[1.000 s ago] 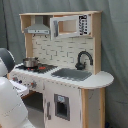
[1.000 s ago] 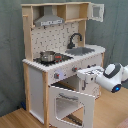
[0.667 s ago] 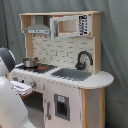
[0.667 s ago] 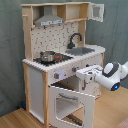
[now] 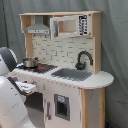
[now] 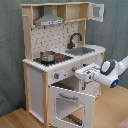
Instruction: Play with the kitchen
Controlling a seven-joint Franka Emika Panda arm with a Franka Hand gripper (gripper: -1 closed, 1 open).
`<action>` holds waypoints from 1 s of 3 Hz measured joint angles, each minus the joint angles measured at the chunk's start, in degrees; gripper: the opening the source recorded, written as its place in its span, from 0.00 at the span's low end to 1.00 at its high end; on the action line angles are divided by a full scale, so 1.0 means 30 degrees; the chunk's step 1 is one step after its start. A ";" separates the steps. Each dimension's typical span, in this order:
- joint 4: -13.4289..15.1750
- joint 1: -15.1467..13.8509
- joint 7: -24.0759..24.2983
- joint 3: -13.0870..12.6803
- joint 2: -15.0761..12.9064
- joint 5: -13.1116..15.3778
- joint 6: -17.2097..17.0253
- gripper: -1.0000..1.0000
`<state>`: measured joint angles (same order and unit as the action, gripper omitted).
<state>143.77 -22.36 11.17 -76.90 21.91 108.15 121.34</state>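
The kitchen (image 5: pixel 65 75) (image 6: pixel 55 60) is white and light wood, with a range hood (image 6: pixel 50 20), a dotted backsplash, a black faucet (image 5: pixel 83 59) (image 6: pixel 75 39) and a grey sink (image 5: pixel 72 74) (image 6: pixel 82 50). A small metal pot (image 5: pixel 30 62) (image 6: pixel 48 56) sits on the stovetop. The windowed oven door (image 6: pixel 70 102) hangs open, swung out sideways. My gripper (image 6: pixel 84 75) (image 5: pixel 26 87) is at the front panel just below the counter edge, above the open door, beside the knobs (image 6: pixel 56 75).
The white arm (image 6: pixel 112 70) reaches in from the second exterior view's right and fills the first exterior view's lower left (image 5: pixel 10 100). An upper cabinet door (image 6: pixel 97 11) stands open. Grey curtain behind, wooden floor (image 6: pixel 15 117) below.
The arm's wrist has shifted slightly in the second exterior view, while the gripper stays at the front panel. The oven door remains swung open sideways.
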 joint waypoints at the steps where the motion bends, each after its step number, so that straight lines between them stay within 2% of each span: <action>1: -0.0003 -0.0624 0.1056 0.0001 -0.0004 0.0939 0.1336 1.00; 2: -0.0166 -0.1356 0.2277 0.0000 -0.0036 0.1804 0.2343 1.00; 3: -0.0981 -0.2051 0.2551 -0.0093 -0.1272 0.2428 0.3181 1.00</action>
<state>140.83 -28.52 18.82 -77.18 18.09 115.44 130.88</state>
